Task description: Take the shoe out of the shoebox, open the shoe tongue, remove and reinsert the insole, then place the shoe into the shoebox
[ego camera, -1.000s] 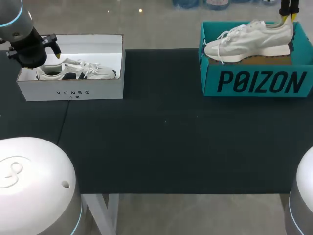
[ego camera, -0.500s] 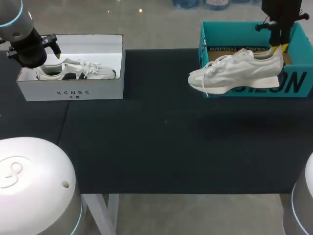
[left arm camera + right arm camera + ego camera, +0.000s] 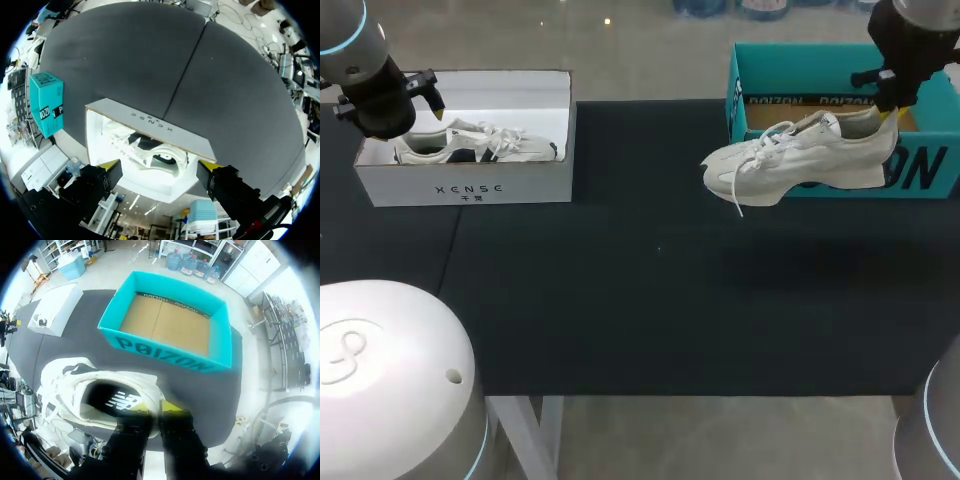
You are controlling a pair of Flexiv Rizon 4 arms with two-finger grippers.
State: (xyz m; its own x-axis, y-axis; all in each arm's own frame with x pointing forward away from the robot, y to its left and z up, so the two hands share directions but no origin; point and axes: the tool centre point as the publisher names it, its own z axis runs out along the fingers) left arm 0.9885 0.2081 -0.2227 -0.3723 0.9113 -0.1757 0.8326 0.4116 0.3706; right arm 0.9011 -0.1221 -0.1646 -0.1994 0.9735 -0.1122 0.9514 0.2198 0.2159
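Observation:
A white sneaker (image 3: 790, 160) hangs in the air just in front of the teal shoebox (image 3: 760, 75), toe pointing left. My right gripper (image 3: 888, 108) is shut on its heel collar. In the right wrist view the two yellow tips of my right gripper (image 3: 152, 407) pinch the heel rim of the sneaker (image 3: 75, 385), and the teal shoebox (image 3: 170, 357) lies beyond with its brown floor bare. My left gripper (image 3: 428, 95) hovers over the back left of a white shoebox (image 3: 470, 185). It stands open (image 3: 160, 167) above that box.
The white shoebox (image 3: 150, 122) at the table's left holds another white-and-dark shoe (image 3: 480, 143). The teal shoebox (image 3: 47, 102) stands at the far right. Dark table mat (image 3: 650, 280) spreads between and in front of the boxes.
My right arm lifted the sneaker out of the teal box and carried it left and forward, so it now hangs before the box's front wall. The left arm stayed still.

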